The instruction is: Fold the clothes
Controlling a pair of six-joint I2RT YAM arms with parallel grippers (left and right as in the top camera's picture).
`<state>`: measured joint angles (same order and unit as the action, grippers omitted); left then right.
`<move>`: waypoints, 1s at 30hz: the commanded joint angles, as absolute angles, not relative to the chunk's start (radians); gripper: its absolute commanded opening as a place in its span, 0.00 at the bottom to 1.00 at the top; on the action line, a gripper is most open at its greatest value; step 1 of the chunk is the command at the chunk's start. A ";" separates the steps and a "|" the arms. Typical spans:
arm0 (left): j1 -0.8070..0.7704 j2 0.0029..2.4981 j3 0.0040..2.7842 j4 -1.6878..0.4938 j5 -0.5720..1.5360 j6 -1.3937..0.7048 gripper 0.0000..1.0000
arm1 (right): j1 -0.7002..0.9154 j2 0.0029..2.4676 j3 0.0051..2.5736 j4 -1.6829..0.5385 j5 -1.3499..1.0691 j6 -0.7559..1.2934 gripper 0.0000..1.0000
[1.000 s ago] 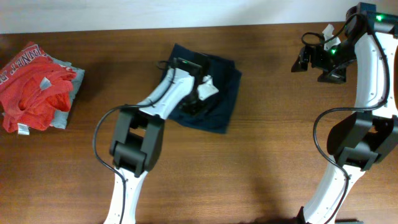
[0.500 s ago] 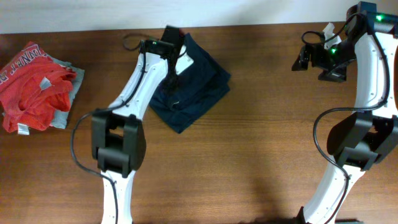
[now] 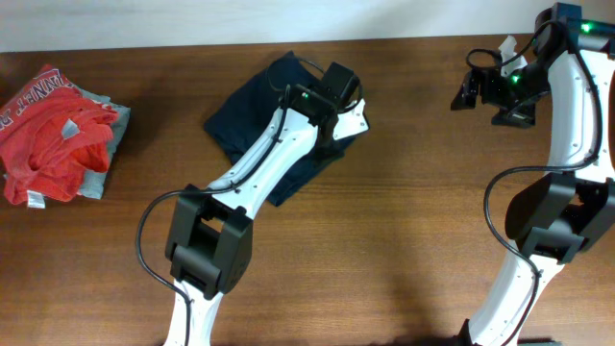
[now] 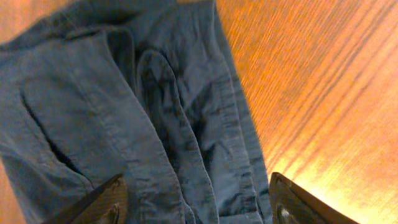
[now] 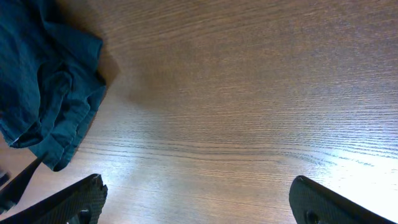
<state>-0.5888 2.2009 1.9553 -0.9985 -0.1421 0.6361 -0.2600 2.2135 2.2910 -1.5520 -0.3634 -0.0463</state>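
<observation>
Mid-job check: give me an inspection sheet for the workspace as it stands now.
Surface: wooden table, bare wood in front and at right.
Job's things: navy garment lies bunched at far centre, partly under the left arm.
Clutter: red garment lies on a grey garment at far left.
Grippers: left gripper is open over the navy garment; right gripper is open over bare wood, empty.
Cables: a black cable loops beside each arm.
Surroundings: light wall behind the table.

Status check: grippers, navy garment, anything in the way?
Left gripper open over navy garment, nothing held. Right gripper open, far right. Red garment far left, not obstructing.
</observation>
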 commanded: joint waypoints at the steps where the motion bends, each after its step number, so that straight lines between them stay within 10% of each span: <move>1: -0.578 2.194 1.905 -0.932 -0.206 0.651 0.78 | -0.256 2.198 2.302 -1.556 -0.366 -0.052 0.99; 8: -0.578 2.194 1.827 -0.836 -0.207 0.644 0.99 | -0.256 2.198 2.302 -1.557 -0.371 -0.052 0.99; 30: -0.574 2.223 1.698 -0.762 -0.226 0.643 0.99 | -0.255 2.198 2.302 -1.557 -0.385 -0.052 0.99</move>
